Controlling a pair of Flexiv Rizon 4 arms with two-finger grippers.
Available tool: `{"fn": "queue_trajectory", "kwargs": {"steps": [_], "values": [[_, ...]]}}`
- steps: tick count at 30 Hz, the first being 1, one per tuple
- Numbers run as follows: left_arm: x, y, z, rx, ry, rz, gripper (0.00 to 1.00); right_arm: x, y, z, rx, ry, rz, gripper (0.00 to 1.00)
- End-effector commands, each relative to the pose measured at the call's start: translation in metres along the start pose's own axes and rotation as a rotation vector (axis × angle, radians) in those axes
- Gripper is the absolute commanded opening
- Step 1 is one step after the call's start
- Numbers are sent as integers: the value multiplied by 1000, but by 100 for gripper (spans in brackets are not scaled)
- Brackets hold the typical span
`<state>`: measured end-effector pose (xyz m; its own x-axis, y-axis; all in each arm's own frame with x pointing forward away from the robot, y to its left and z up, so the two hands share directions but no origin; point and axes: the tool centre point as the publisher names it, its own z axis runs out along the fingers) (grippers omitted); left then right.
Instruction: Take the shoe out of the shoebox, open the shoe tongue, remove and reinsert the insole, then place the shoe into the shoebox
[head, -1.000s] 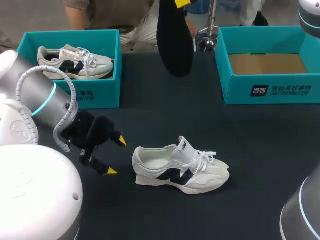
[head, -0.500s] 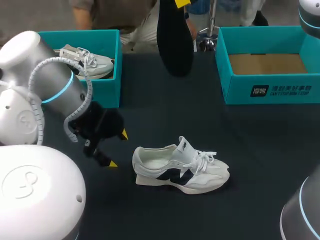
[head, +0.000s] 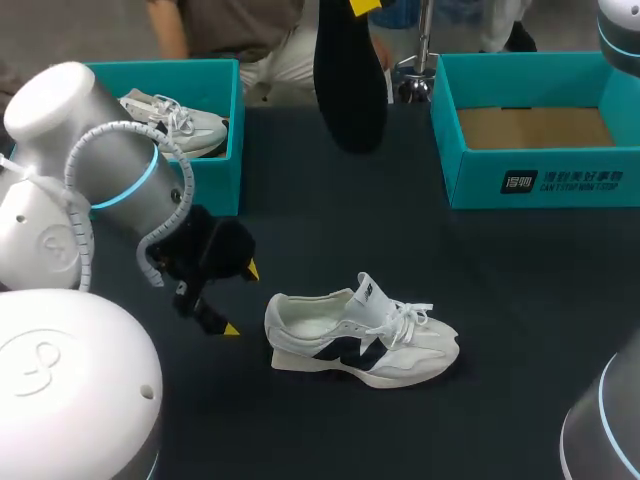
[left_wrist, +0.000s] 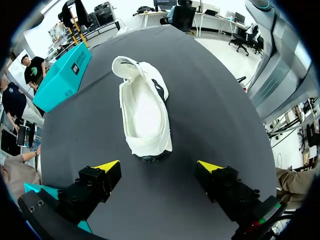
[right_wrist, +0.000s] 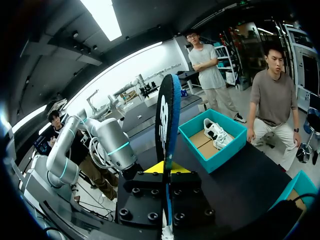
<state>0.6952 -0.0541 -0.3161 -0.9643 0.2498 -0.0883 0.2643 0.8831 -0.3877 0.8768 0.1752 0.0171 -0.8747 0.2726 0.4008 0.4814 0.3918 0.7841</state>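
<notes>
A white shoe with a dark side mark lies on the dark table, toe to the right, tongue lifted. My left gripper stands open just left of its heel. In the left wrist view the shoe lies straight ahead of the open left gripper, its heel close to the line between the yellow tips and its inside bare. My right gripper is high at the back, shut on the black insole, which hangs down. In the right wrist view the insole stands edge-on from the right gripper.
A teal shoebox at the back left holds another white shoe. A second teal shoebox at the back right shows only its cardboard floor. A person sits behind the table's far edge.
My left arm has swung in to the right, bringing its open gripper closer to the shoe's heel. The right arm, the insole and the shoe have stayed still.
</notes>
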Motion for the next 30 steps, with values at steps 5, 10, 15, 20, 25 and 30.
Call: {"fn": "queue_trajectory", "kwargs": {"steps": [5, 10, 15, 20, 25, 30], "values": [[1, 0, 0, -2, -2, 0, 100, 10, 2, -7, -20, -7, 2, 0], [1, 0, 0, -2, -2, 0, 100, 18, 0, -9, -24, -15, 14, 0], [1, 0, 0, -2, -2, 0, 100, 16, -2, -9, -15, -17, 39, 0], [1, 0, 0, -2, -2, 0, 100, 5, 3, -10, 13, -21, 56, 0], [1, 0, 0, -2, -2, 0, 100, 2, 7, -12, 34, -47, 77, 0], [1, -1, 0, -8, -6, 15, 100, 2, 7, -12, 34, -47, 77, 0]]}}
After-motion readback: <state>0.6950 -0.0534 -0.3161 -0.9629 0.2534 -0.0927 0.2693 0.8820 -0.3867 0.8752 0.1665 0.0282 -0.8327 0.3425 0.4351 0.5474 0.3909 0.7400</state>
